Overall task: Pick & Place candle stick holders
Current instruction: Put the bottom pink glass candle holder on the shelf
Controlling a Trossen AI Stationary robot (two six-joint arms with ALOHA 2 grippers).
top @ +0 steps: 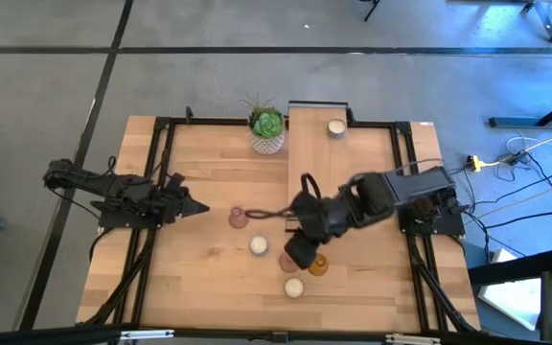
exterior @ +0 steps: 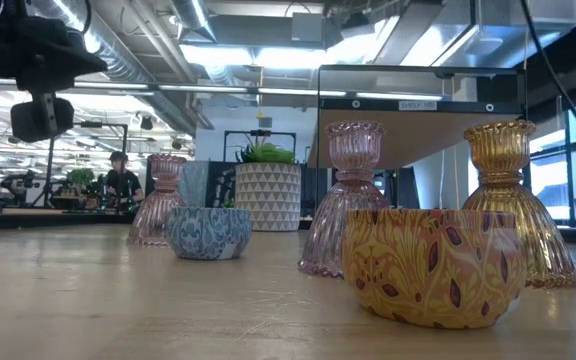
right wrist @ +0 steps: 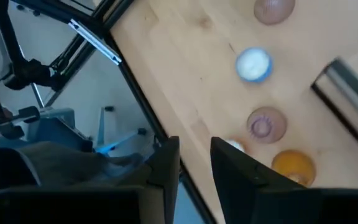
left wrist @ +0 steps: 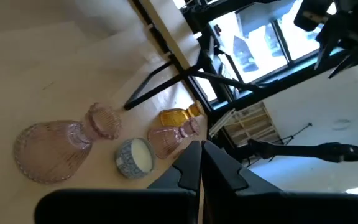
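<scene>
Yellow patterned holder (exterior: 433,267) nearest us.
We count one holder (top: 335,127) on the stand (top: 318,144); five remain; right pincer (top: 295,253) spread, empty.

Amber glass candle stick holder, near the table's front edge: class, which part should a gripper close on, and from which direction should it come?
Grip the amber glass holder at its narrow neck, just under the flared cup, probably coming straight down from above. It stands upright; the ribbed base widens too much for a sure hold, and the patterned bowl and pink holder crowd its sides.

Amber holder (right wrist: 294,166) beside pink holder (right wrist: 266,123)
</scene>
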